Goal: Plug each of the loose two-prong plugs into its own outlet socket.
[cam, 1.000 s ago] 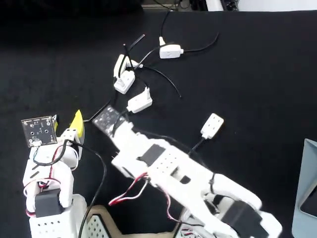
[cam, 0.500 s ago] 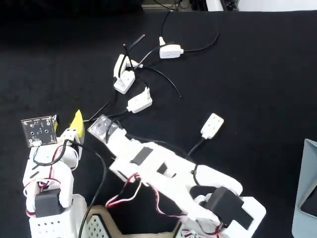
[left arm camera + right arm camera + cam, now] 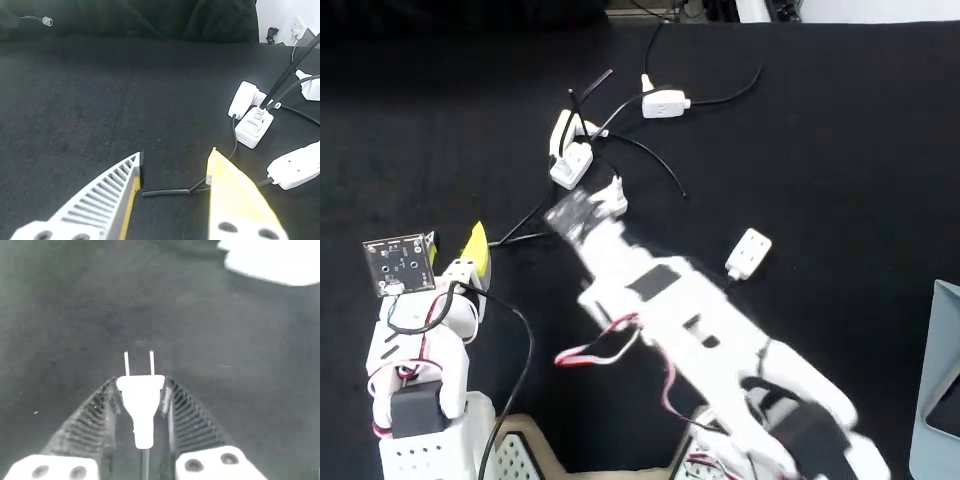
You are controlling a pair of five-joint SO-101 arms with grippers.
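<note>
My right gripper point(image 3: 140, 384) is shut on a white two-prong plug point(image 3: 139, 400), whose prongs point away over the black table. In the high view the right arm point(image 3: 670, 300) stretches to the table's middle, its wrist over a white outlet socket point(image 3: 613, 196). More sockets point(image 3: 748, 253) lie at the far side point(image 3: 665, 102), beside the arm, and in a pair point(image 3: 570, 165) with a plug in one. My left gripper point(image 3: 175, 160) stands open at the near left, with a black cable end point(image 3: 172, 191) lying between its fingers and the paired sockets point(image 3: 255, 129) beyond.
Black cables point(image 3: 650, 155) loop among the sockets. A grey-blue box point(image 3: 938, 385) stands at the right edge. The left arm's base point(image 3: 420, 400) sits at the near left corner. A black cable lies close to the left gripper's yellow finger point(image 3: 235, 200).
The right arm has swung away from the left arm and farther out, carrying the plug up to the middle socket, which it now partly covers. The left arm has not moved.
</note>
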